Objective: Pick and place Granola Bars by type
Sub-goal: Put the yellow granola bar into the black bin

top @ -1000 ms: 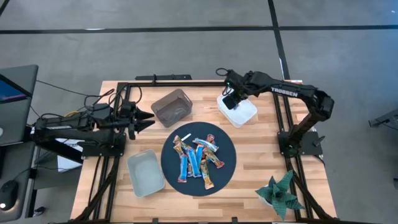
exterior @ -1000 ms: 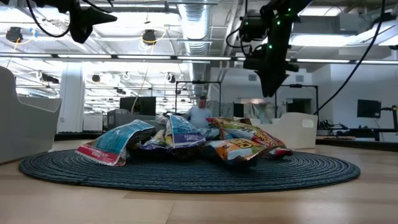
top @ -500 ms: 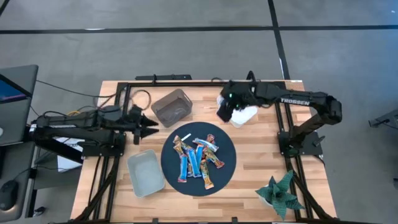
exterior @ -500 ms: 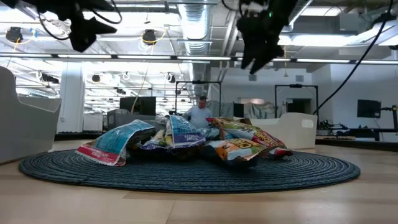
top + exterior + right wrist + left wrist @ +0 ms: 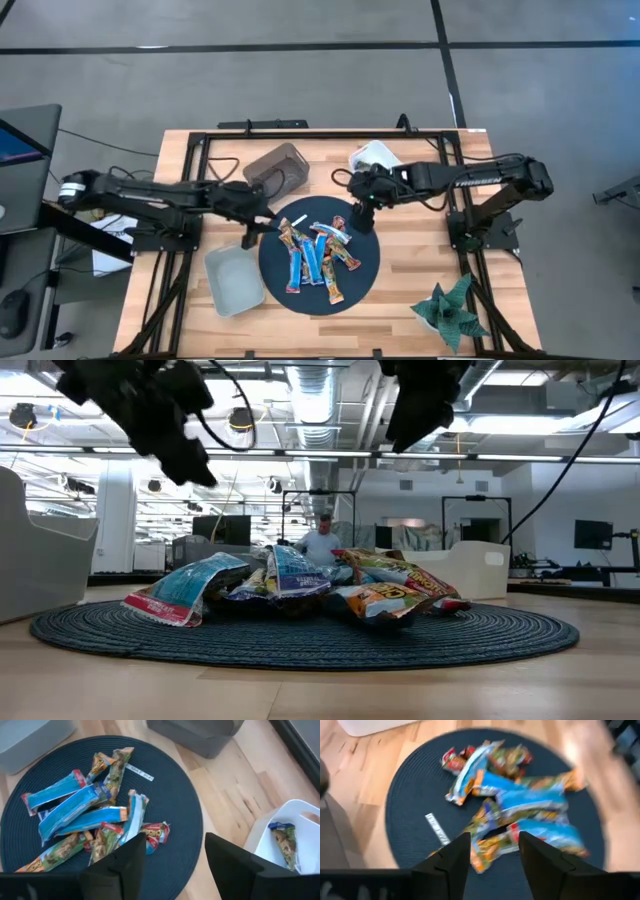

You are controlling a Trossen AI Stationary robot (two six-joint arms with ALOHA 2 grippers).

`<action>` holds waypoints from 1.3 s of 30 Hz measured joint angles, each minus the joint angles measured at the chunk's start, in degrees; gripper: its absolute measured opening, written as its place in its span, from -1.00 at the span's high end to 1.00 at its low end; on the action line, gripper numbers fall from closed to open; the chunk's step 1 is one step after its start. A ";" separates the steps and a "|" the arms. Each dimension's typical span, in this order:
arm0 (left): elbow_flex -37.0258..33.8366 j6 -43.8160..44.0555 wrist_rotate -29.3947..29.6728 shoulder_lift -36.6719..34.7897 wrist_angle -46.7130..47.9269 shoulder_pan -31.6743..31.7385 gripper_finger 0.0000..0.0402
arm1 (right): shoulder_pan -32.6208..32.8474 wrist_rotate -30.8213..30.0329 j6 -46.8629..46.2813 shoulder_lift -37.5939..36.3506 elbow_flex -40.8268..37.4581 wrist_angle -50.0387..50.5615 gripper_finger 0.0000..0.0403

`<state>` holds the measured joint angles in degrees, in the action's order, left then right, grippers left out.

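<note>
Several Granola Bars in blue, orange-brown and red wrappers lie in a loose pile on a round dark mat; they also show in the left wrist view and the right wrist view. One more bar lies inside the white bin. My left gripper hangs open above the mat's left edge, its fingers empty. My right gripper hangs open above the mat's far right edge, between the pile and the white bin, also empty.
A dark grey bin stands far left of the mat, and a light grey bin near left. A thin white stick lies on the mat. A green plant sits at the near right corner. Bare wood shows right of the mat.
My left gripper has swung out from the table's left side toward the mat, sinking and rolling as it went. My right gripper has left the white bin and swept toward the mat's far right edge. The bars have not moved.
</note>
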<state>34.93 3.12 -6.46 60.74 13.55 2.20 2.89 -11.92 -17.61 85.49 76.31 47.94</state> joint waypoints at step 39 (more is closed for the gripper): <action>14.98 -33.93 2.75 32.23 9.26 -4.10 0.32 | 5.71 -0.20 -4.91 0.00 0.00 0.98 0.33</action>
<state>49.91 -30.81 -3.71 92.97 22.81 -1.90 8.60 -12.12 -22.52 85.49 76.31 48.93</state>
